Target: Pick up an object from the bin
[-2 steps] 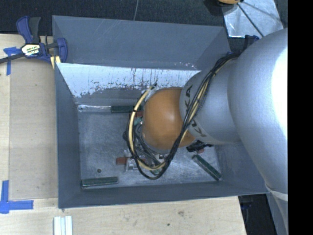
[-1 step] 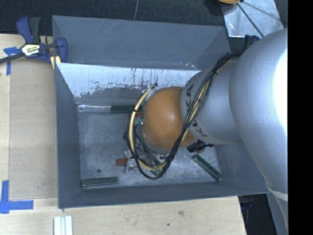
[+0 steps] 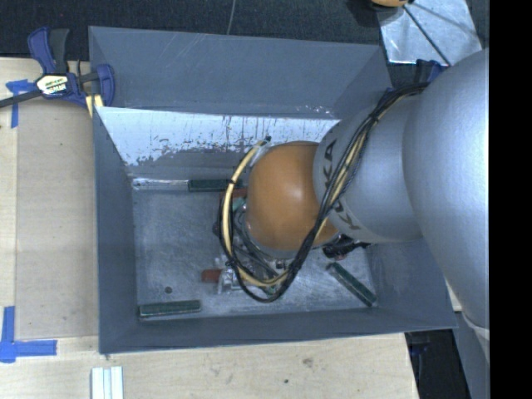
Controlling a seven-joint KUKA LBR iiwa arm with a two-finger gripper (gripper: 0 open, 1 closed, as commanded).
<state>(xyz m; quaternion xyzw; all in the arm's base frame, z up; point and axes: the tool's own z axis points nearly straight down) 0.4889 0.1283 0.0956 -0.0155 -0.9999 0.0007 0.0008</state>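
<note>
My gripper (image 3: 227, 279) is low over the bin floor, left of centre near the front, mostly hidden under the arm's orange cover and cables. A small reddish-brown piece (image 3: 209, 276) lies right at its left side; whether it touches the gripper cannot be made out. A dark green flat stick (image 3: 170, 309) lies along the front wall, a little to the front left of the gripper.
A second dark green stick (image 3: 206, 185) lies along the back of the floor, partly hidden by the arm. A third one (image 3: 352, 282) lies slanted at the front right. A small dark speck (image 3: 168, 289) sits on the floor at the left.
</note>
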